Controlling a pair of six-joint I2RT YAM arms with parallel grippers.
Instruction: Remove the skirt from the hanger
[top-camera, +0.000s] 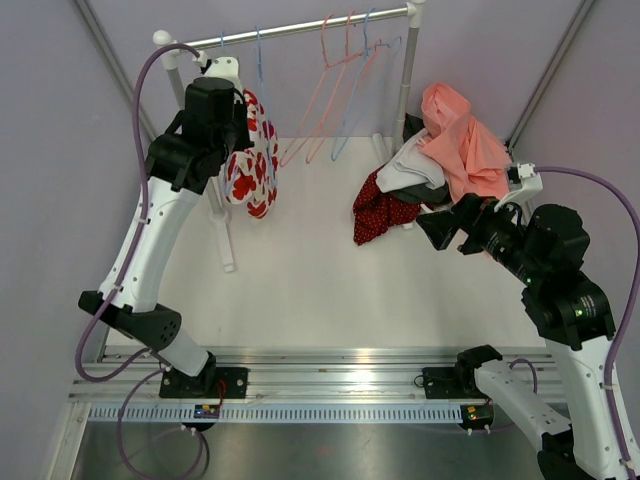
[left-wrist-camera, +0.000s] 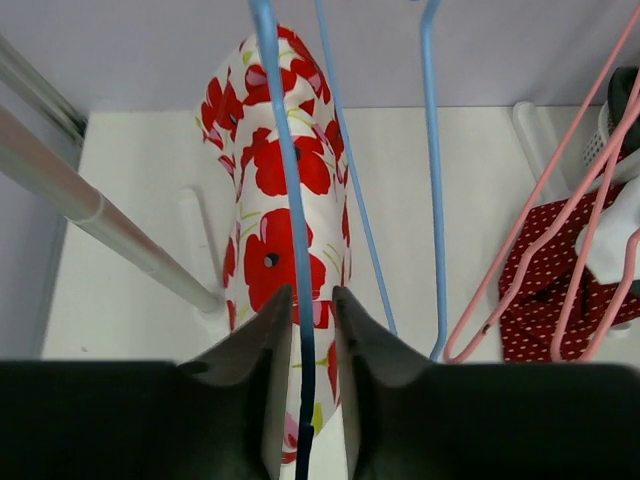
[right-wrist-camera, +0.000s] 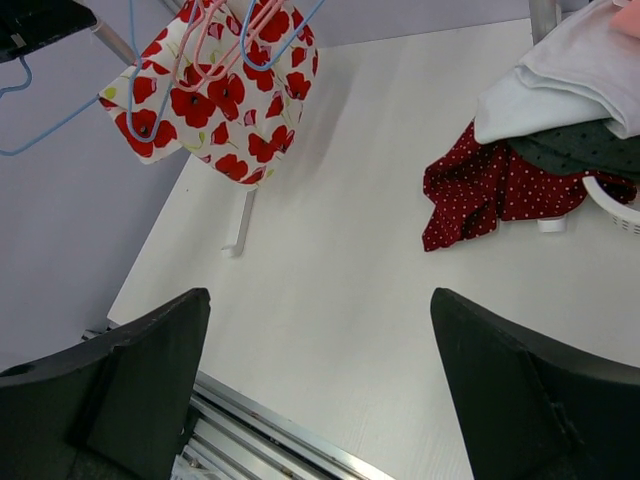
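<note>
The skirt is hung on a blue hanger over the tabletop's far-left corner, its wire straddled by the left gripper's narrowly parted jaws, while the right gripper's jaws are spread wide.

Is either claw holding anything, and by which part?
Nothing is gripped. The left claw straddles one arm of the blue wire hanger bearing the white red-poppy skirt, gap showing; the right claw is open, empty.

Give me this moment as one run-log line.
left gripper: jaws narrow around blue hanger wire, grip unclear | right gripper: open, empty | poppy skirt: hanging on hanger, not yet removed
</note>
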